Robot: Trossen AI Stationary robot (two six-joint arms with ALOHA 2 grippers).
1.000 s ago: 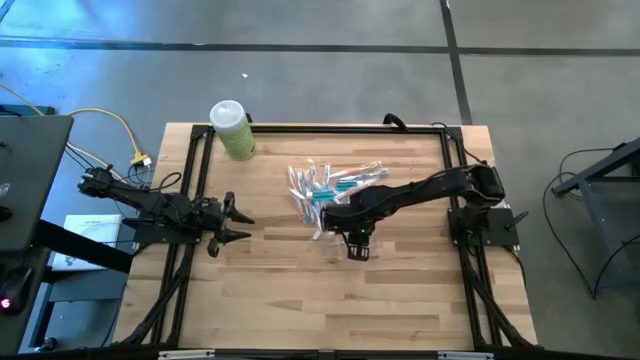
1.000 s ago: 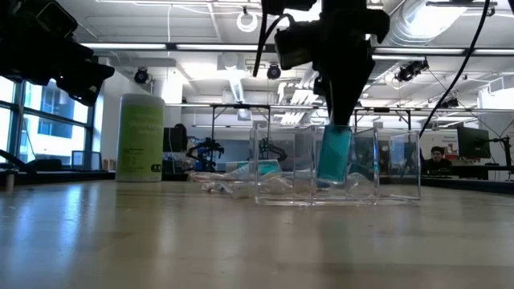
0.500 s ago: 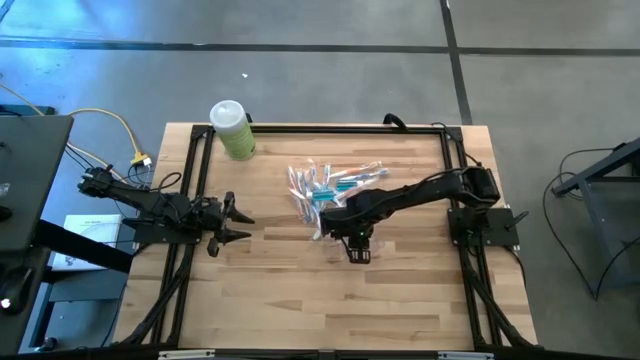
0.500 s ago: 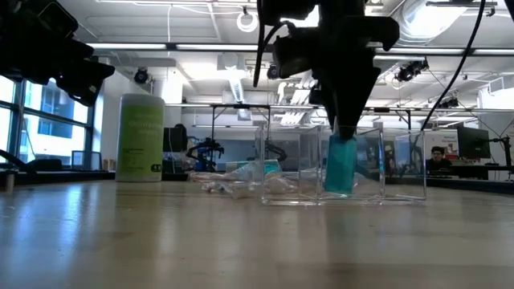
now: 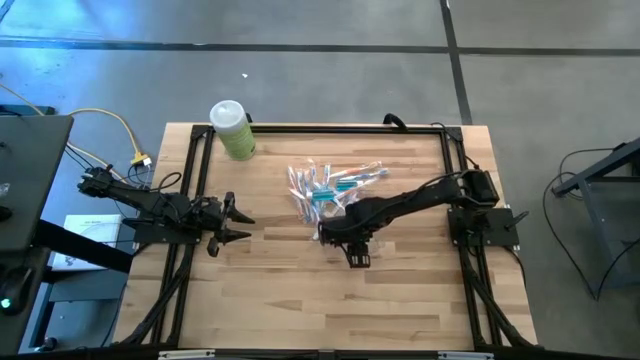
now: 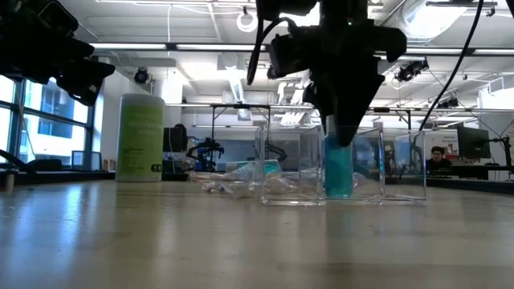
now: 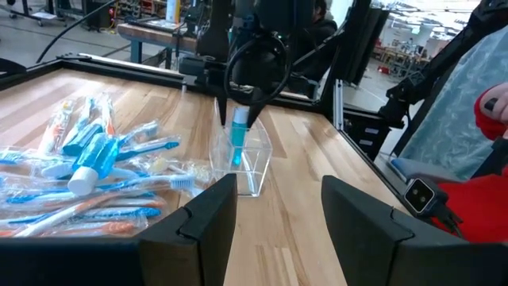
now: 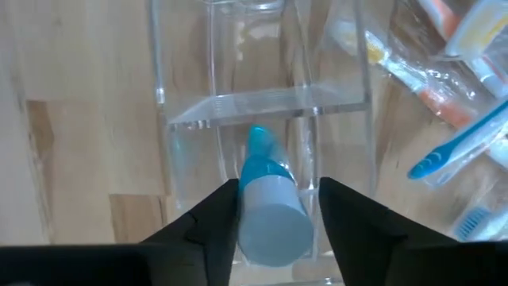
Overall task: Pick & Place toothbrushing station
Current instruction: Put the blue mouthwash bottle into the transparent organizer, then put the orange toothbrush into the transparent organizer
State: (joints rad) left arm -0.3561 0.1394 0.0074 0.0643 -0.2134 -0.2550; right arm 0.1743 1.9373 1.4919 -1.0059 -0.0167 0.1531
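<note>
Right gripper (image 8: 270, 208), fingers parted narrowly around a teal tube (image 8: 268, 202), stands it in the clear holder (image 8: 262, 107).

I am looking at two dark arms, each built of slim black links joined by bulkier rounded joints. The left arm (image 5: 150, 205) is ending in a gripper (image 5: 237, 219) with two short pointed black fingers (image 5: 240, 236), and black cables are trailing along its links. The right arm (image 5: 420, 200) is showing a thicker block at its base and a boxy wrist. A looped black cable (image 6: 265, 40) is hanging beside that wrist. Seen from the wrists, the fingers (image 7: 198, 226) are showing as matte black, angular, faceted plastic with flat inner faces, as are the right ones (image 8: 208, 222).
</note>
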